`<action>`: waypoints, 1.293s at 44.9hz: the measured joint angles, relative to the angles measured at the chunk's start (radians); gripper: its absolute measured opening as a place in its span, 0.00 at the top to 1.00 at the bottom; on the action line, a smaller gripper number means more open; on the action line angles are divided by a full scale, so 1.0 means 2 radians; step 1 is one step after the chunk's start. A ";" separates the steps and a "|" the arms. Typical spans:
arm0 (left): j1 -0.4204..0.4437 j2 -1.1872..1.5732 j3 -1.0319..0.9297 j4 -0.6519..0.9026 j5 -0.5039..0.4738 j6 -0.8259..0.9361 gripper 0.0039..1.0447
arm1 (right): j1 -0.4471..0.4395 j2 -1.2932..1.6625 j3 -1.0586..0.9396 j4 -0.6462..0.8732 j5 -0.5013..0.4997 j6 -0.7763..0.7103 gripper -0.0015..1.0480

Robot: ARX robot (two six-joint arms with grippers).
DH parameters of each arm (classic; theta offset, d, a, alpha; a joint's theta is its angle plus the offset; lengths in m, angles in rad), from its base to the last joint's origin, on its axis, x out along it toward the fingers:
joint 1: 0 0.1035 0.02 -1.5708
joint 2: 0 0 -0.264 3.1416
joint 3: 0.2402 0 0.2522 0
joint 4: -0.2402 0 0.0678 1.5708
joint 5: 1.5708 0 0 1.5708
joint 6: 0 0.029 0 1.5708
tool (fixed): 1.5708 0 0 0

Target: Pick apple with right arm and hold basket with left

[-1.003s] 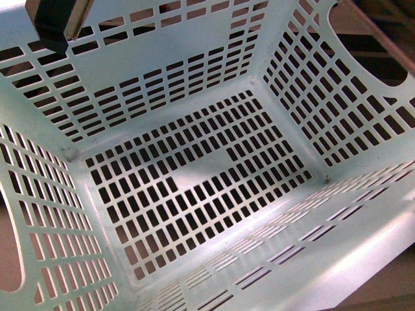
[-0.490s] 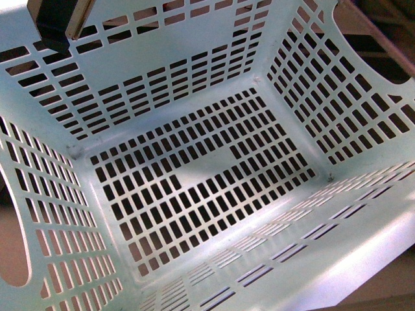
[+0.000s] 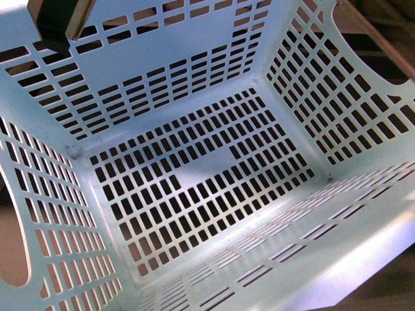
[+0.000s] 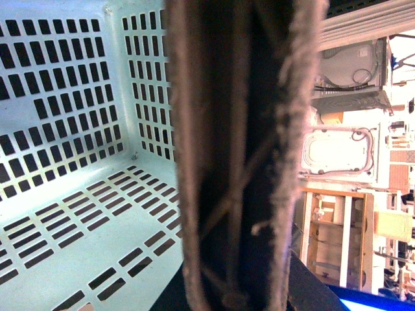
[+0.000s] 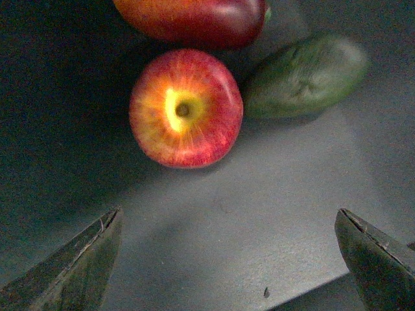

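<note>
We are facing the basket (image 3: pixel 149 50) in the front view, with its glossy turquoise slotted walls closing in on every side. In the left wrist view its fuzzy lattice handle (image 4: pixel 240 162) is crossing close to the lens, and we cannot tell the left gripper's state. In the right wrist view the right gripper (image 5: pixel 227 259) is spreading wide, and bare matte surface (image 5: pixel 246 214) is lying between it and the apple (image 5: pixel 186 108), which is sitting dimple-up just beside a green fruit (image 5: pixel 305 76).

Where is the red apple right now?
In the right wrist view, the apple sits on the dark surface just ahead of the open right gripper, close beside a green fruit and a bigger red fruit.
</note>
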 joint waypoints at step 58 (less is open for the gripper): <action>0.000 0.000 0.000 0.000 0.000 0.000 0.94 | -0.003 0.065 0.097 -0.043 -0.035 -0.009 0.31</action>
